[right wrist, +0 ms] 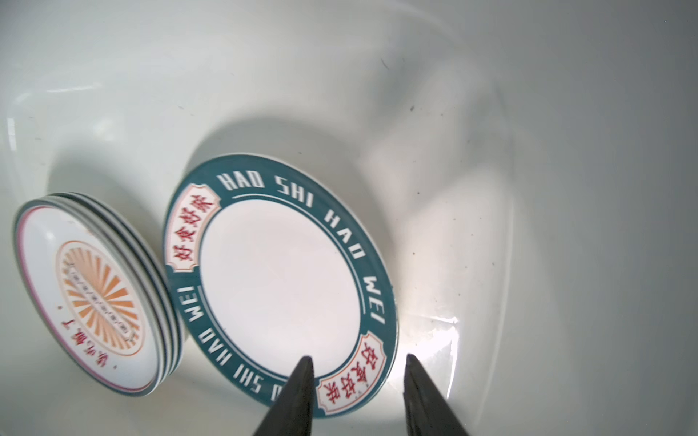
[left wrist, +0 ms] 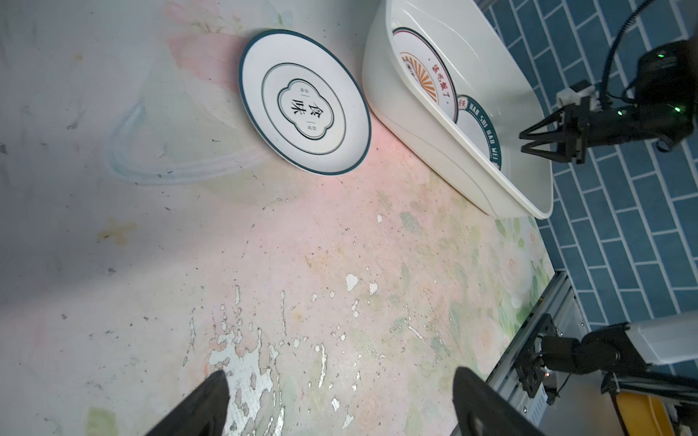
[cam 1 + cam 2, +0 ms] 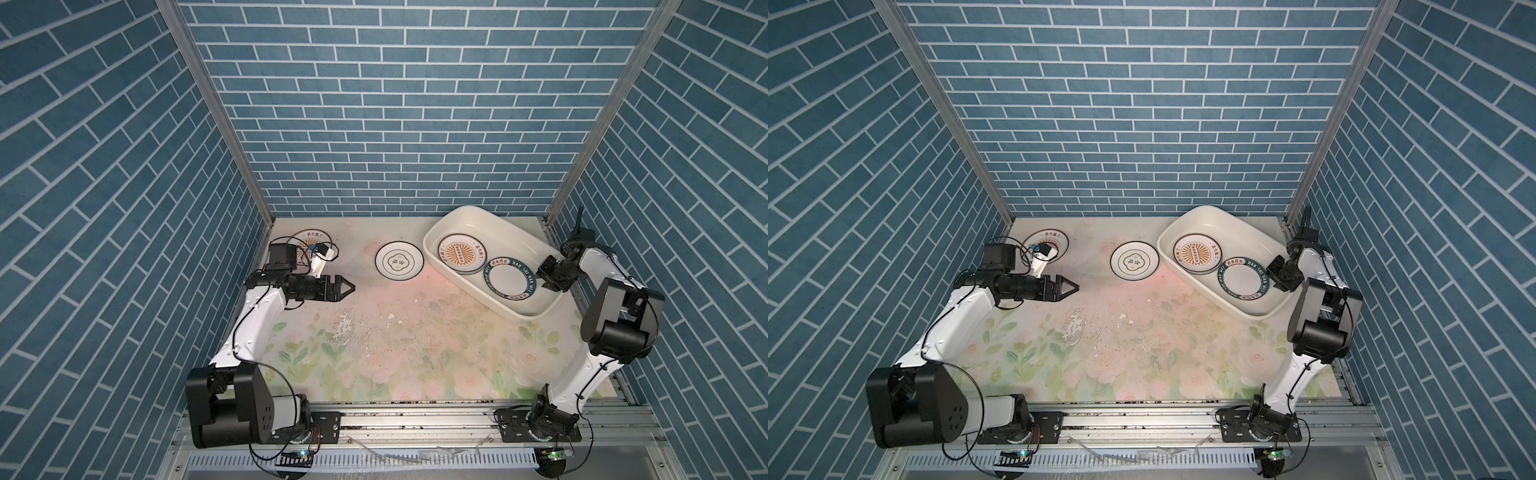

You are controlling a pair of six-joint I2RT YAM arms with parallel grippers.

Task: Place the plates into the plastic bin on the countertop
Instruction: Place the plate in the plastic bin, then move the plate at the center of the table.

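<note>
The black, wedge-shaped fingers [image 1: 294,400] of the right gripper [image 1: 357,358] stand partly spread and pinch nothing; they hang over the edge of the lettered plate [image 1: 279,283], a round glossy white disc whose broad dark green band carries white letters and red characters. This plate lies on the smooth floor of the plastic bin [image 3: 505,235], a cream tub with rounded corners and sloped shiny walls, which sits askew at the far right corner of the countertop [image 3: 415,345]. In the same bin its rim meets the sunburst stack [image 1: 94,294], several thin plates piled together, the top one with orange rays in its centre. The left gripper [image 2: 340,372] is spread wide and empty above the left half of the countertop, near a patch [image 3: 344,328] where the matt floral print is flaked to white. The quatrefoil plate [image 3: 400,259], thin-rimmed in dark green, lies flat near the far edge, just beside the bin's outer wall. A single sunburst plate [image 3: 306,242] lies in the far left corner, partly hidden behind the wrist of the left arm [image 3: 286,257].
</note>
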